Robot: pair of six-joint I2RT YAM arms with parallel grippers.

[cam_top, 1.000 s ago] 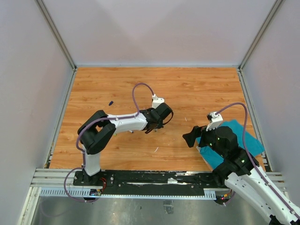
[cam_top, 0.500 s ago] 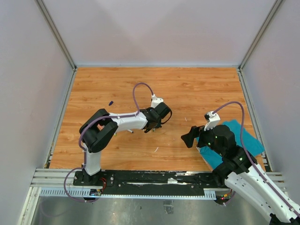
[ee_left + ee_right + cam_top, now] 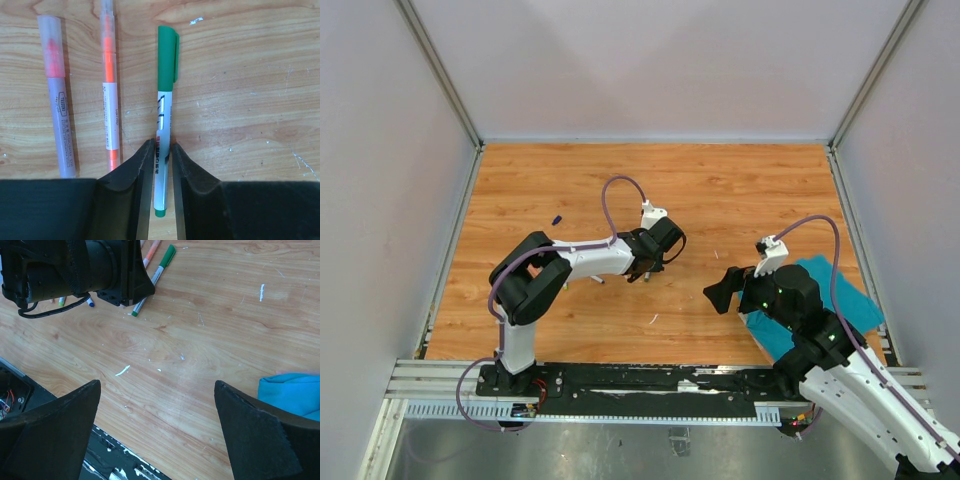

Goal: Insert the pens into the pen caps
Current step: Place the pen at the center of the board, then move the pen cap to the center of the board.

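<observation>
Wood-grain table, pale walls around it. We see the left gripper barely parted, astride the green pen lying flat beside an orange pen. The right gripper gapes wide, holding nothing, near the teal cloth.

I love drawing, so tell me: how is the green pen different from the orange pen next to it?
The white-barrelled pen with the solid green cap lies between the fingers of the left end effector. The slim orange pen lies just outside them. The green pen's cap is solid and has a clip, while the orange pen's top is see-through. Both lie flat on the wooden table, side by side.
</observation>
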